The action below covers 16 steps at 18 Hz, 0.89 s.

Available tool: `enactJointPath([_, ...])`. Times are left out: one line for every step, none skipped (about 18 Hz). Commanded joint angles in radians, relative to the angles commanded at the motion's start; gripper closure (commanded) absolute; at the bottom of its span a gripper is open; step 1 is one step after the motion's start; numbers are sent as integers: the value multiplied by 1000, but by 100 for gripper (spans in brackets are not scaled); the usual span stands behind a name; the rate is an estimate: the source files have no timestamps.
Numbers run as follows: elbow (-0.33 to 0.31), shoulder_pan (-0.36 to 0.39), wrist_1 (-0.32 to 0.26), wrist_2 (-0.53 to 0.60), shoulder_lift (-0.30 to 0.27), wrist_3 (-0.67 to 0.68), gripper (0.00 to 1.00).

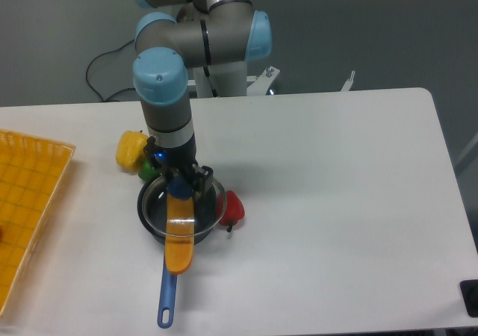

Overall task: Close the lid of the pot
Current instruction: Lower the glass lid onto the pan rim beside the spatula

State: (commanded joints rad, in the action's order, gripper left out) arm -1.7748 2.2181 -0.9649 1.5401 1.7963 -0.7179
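The black pot (149, 218) stands left of the table's middle, its long blue handle (167, 300) pointing toward the front edge. An orange-yellow object (179, 231) lies across the pot and sticks out over its near rim. The glass lid (206, 207) hangs low over the pot, nearly level and about centred on it. My gripper (179, 184) is shut on the lid's blue knob (179, 190), directly above the pot's middle. I cannot tell whether the lid's rim touches the pot.
A yellow pepper (131, 148) and a green pepper (149, 168) lie just behind the pot on the left. A red pepper (231, 208) rests against the pot's right side. An orange tray (30, 201) fills the left edge of the table.
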Motion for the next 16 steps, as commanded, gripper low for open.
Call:
enactJointPath([-2, 0, 0, 2, 0, 0, 37])
enactJointPath([-3, -2, 0, 5, -2, 0, 37])
enactJointPath([-5, -2, 2, 3, -2, 0, 37])
enactJointPath([-6, -6, 3, 3, -2, 0, 37])
enactJointPath([-6, -18, 3, 5, 0, 0, 37])
enactJointPath([-6, -21, 5, 11, 0, 0, 37])
enactJointPath([-8, -23, 5, 20, 2, 0, 37])
enactJointPath([-8, -25, 5, 23, 2, 2, 37])
enactJointPath([-9, -26, 5, 23, 2, 0, 37])
enactJointPath([-9, -26, 5, 23, 2, 2, 37])
enactJointPath([-9, -26, 5, 23, 2, 2, 37])
enactJointPath([-9, -26, 5, 23, 2, 2, 37])
enactJointPath([-11, -26, 5, 25, 2, 5, 37])
enactJointPath([-11, -28, 5, 25, 2, 9, 37])
enactJointPath([-11, -28, 5, 23, 2, 18, 37])
enactJointPath([-12, -28, 5, 23, 3, 24, 37])
